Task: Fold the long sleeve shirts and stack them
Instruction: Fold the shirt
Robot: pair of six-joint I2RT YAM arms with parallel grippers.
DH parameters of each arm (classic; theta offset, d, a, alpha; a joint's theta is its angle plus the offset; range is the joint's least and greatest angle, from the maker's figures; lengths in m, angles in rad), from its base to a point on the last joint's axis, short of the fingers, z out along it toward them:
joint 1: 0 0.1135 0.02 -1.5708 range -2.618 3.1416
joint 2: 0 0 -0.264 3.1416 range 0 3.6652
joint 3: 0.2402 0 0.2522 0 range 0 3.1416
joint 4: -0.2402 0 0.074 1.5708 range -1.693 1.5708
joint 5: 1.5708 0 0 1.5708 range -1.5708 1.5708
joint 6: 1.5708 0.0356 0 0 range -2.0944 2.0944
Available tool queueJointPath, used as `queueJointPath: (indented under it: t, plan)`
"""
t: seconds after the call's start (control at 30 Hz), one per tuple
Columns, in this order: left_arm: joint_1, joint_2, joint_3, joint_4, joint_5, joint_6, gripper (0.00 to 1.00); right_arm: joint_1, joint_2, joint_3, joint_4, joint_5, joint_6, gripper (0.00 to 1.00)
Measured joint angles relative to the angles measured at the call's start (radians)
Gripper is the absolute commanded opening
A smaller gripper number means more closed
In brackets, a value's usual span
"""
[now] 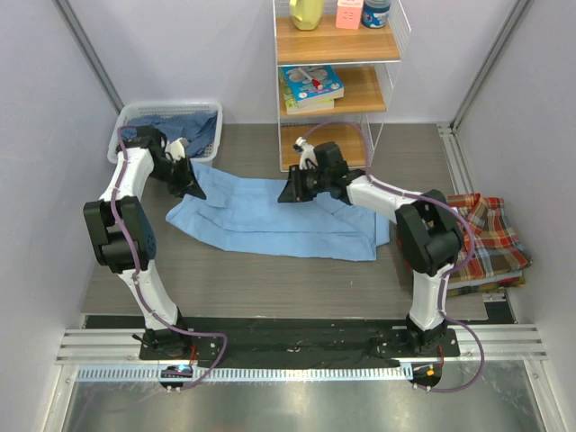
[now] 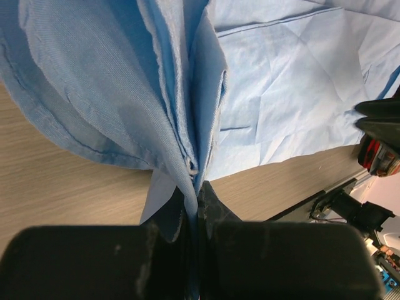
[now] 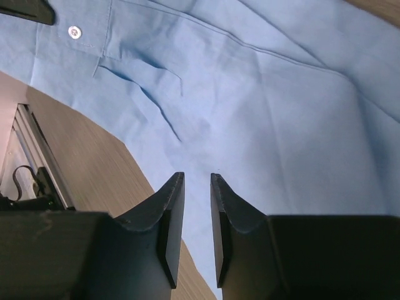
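Observation:
A plain light blue shirt (image 1: 279, 216) lies spread across the middle of the table. My left gripper (image 1: 184, 180) is shut on a bunched fold of its left edge, and the cloth rises between the fingers in the left wrist view (image 2: 197, 194). My right gripper (image 1: 292, 191) hovers over the shirt's middle. In the right wrist view it (image 3: 197, 181) is open by a narrow gap with nothing between the fingers, just above the flat cloth (image 3: 250, 106). A folded red-yellow-blue plaid shirt (image 1: 490, 236) lies at the right edge.
A white basket (image 1: 123, 130) at the far left holds darker blue shirts (image 1: 180, 121). A wire shelf unit (image 1: 337, 81) with books and bottles stands behind the shirt, close to my right arm. Walls close in on both sides.

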Motion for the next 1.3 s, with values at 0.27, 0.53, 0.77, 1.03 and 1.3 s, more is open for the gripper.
queueJointPath:
  t: [0.27, 0.53, 0.77, 1.03, 1.3]
  plan:
    - [0.000, -0.042, -0.001, -0.020, -0.036, -0.011, 0.00, 0.135, 0.177, 0.093, 0.186, 0.069, 0.240, 0.27]
    - [0.000, -0.074, -0.024, -0.024, -0.044, -0.011, 0.00, 0.181, 0.365, 0.257, 0.288, 0.175, 0.423, 0.20]
    - [0.000, -0.074, -0.037, -0.026, -0.047, -0.008, 0.00, 0.225, 0.430, 0.325, 0.291, 0.235, 0.443, 0.18]
    - [0.000, -0.079, -0.049, -0.031, -0.046, -0.009, 0.00, 0.269, 0.507, 0.352, 0.298, 0.266, 0.441, 0.17]
    - [0.000, -0.105, -0.076, -0.031, -0.044, -0.008, 0.00, 0.282, 0.537, 0.404, 0.294, 0.278, 0.413, 0.23]
